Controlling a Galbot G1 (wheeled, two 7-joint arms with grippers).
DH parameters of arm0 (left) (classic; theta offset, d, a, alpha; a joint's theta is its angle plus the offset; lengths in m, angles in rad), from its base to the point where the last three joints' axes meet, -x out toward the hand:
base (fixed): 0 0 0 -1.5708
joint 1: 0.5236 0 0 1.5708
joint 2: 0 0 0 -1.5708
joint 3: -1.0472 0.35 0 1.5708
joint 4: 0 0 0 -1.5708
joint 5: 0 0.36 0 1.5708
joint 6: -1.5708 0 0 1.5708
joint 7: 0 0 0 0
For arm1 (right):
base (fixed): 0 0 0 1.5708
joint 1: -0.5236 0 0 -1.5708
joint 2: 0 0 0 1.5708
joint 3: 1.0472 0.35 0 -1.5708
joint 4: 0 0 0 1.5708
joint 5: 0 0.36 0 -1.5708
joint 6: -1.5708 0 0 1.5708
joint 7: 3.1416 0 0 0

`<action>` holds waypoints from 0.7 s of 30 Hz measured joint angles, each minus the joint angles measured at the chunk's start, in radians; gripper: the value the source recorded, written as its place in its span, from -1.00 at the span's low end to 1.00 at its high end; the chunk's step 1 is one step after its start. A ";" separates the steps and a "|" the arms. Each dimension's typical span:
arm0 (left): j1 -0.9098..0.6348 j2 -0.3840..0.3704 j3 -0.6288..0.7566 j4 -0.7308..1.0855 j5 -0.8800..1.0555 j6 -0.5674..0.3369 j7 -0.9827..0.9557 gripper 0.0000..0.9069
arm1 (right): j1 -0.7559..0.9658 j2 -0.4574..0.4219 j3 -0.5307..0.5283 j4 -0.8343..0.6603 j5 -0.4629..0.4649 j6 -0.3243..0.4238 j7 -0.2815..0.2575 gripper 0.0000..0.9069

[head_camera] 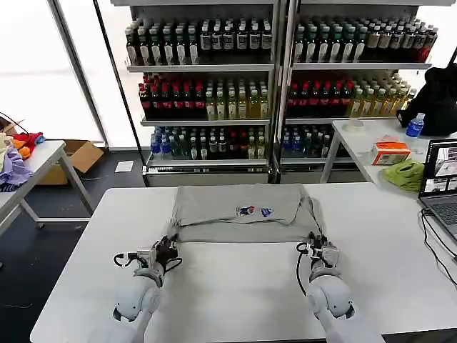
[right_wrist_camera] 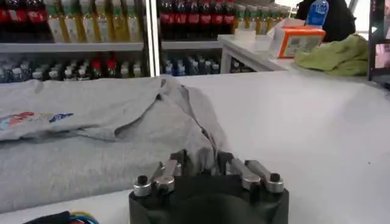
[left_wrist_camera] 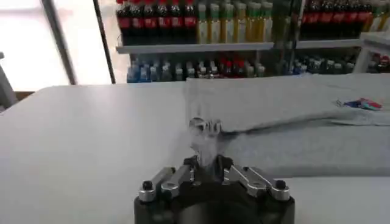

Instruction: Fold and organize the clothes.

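1. The left gripper (left_wrist_camera: 207, 165) pinched the near left corner of the grey shirt (head_camera: 243, 213); its wrist view showed cloth bunched between the fingers.
2. The right gripper (right_wrist_camera: 200, 161) clamped the near right corner likewise.
3. Beyond both, the head view showed the shirt folded on the white table (head_camera: 235, 286), chest print (head_camera: 255, 211) upward.

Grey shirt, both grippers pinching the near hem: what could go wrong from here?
1. The left gripper pinches just a bunched bit of the grey shirt; it could slip out on lifting.
2. The right gripper grips rumpled cloth by the sleeve; that side may fold crooked.
3. An uneven lift could skew the fold.
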 measured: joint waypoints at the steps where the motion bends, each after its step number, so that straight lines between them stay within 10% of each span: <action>1: 0.004 0.001 0.004 -0.003 0.005 -0.003 0.002 -1.00 | -0.005 0.000 0.000 0.007 0.000 -0.001 0.001 -1.00; 21: 0.165 0.022 -0.025 -0.222 0.019 -0.022 -0.013 -1.00 | -0.184 -0.058 0.001 0.318 -0.022 -0.035 0.054 -1.00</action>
